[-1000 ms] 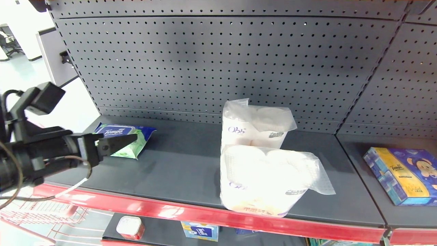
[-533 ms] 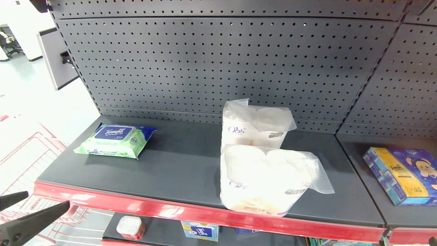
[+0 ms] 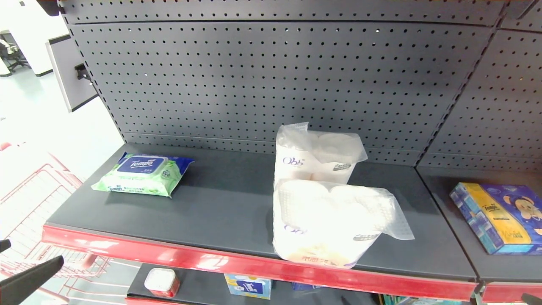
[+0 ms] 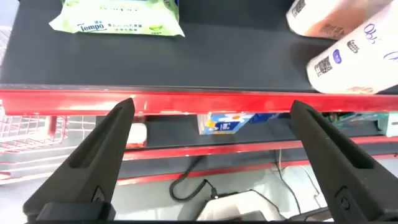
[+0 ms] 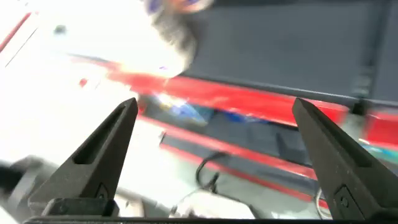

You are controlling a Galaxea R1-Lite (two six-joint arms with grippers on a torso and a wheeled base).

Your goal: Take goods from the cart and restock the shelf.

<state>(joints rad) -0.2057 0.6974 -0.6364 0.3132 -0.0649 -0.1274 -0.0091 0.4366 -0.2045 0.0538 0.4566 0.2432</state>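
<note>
A green and blue wipes pack (image 3: pixel 144 174) lies flat at the left of the grey shelf (image 3: pixel 220 207). Two white toilet roll packs (image 3: pixel 334 220) stand mid-shelf, one behind the other. My left gripper (image 3: pixel 36 250) hangs open and empty before the red shelf edge (image 3: pixel 178 254), over the red wire cart (image 3: pixel 29 203). In the left wrist view the left gripper (image 4: pixel 212 104) faces the shelf front, with the wipes pack (image 4: pixel 115 18) and the roll packs (image 4: pixel 348 43) beyond it. My right gripper (image 5: pixel 214 102) is open and empty before the red shelf edge (image 5: pixel 249 99).
A blue and yellow tissue box (image 3: pixel 499 218) lies on the neighbouring shelf at the right. On the lower shelf sit a small tin (image 3: pixel 160 281) and a blue box (image 3: pixel 247 286). The pegboard back wall (image 3: pixel 271 84) closes the shelf behind.
My left arm has pulled back from the wipes pack to the left, before the shelf edge. The wipes pack stays on the shelf, now fully exposed.
</note>
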